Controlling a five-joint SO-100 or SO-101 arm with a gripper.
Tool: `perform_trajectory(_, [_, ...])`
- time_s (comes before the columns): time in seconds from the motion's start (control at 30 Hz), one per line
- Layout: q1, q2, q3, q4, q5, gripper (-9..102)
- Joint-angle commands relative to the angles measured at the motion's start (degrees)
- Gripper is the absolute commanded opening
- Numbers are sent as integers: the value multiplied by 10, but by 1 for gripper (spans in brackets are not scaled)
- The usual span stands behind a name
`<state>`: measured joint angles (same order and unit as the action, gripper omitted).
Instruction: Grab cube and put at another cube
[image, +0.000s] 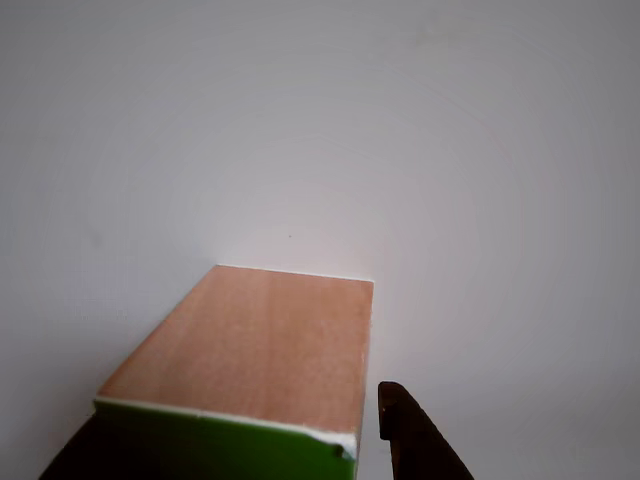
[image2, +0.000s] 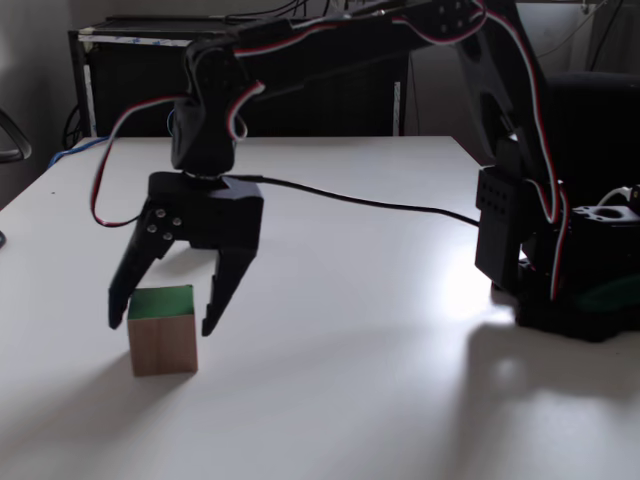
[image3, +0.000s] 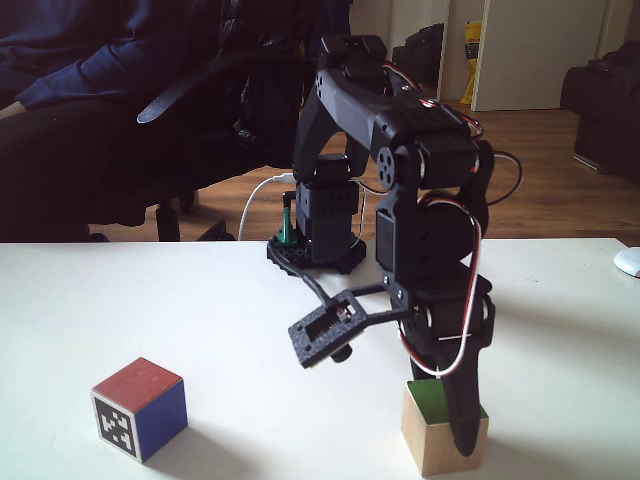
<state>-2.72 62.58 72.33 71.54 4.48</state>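
The cube (image2: 162, 342) stands green face up on the white surface (image2: 380, 330), between the spread jaws of the gripper (image2: 165, 320). The jaws should be kept at this height, squared to the wooden sides, then closed before carrying toward the red cube (image3: 139, 408), well apart at the left.

Soft daylight throughout. In a fixed view the bench (image2: 330, 330) carries a bright glare patch beside the arm's base and long soft shadows toward the camera. The other view is hazy, dimmer at its corners.
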Motion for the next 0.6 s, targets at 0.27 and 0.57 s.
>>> perform_trajectory(0.27, [-2,7,-30,-6,15,13])
perform_trajectory(0.57, [34,139,23,8,24,12])
